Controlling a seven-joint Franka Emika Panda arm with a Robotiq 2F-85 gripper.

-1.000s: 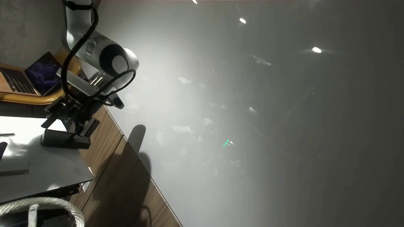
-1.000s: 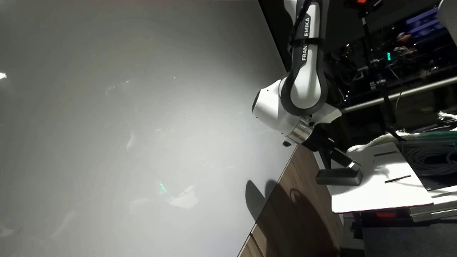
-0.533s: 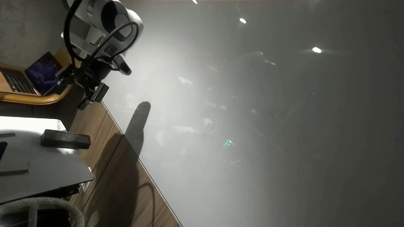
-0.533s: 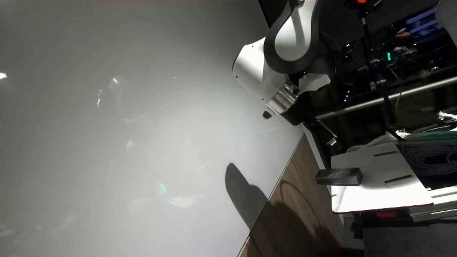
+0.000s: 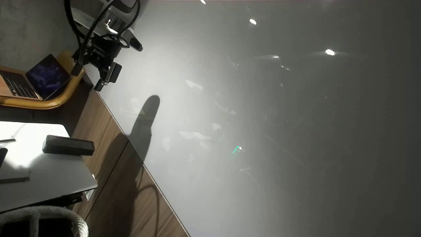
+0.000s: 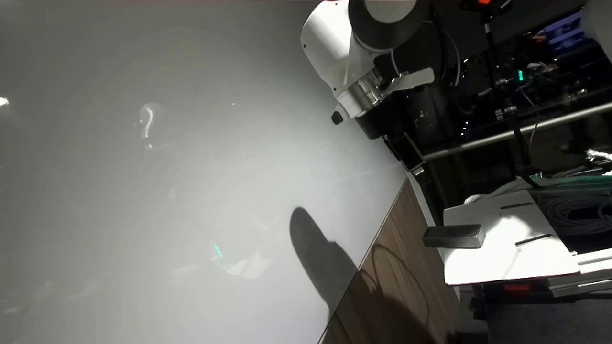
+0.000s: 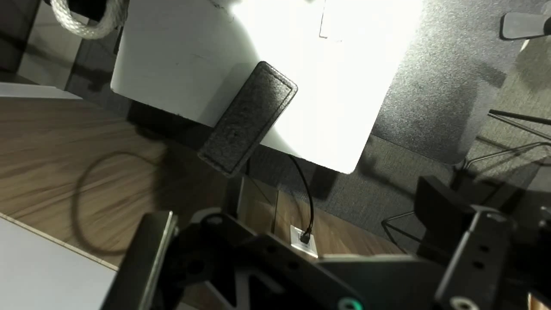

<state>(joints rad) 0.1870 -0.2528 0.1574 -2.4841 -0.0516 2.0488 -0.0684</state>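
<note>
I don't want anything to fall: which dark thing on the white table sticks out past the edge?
The chunky black block. One end juts beyond the white table; the two thin dark strips lie inside its edges.

Tabletop: white, greyer in shade. Block on tabletop: charcoal, fine speckle on its face, darker line along the edge. Gripper: black. Wood panel next to tabletop: brown, streaky grain. Glossy panel farther from tabletop: pale grey, white glare spots, green glint. Rope near tabletop: off-white braid. Laptop near tabletop: copper, black keys.
</note>
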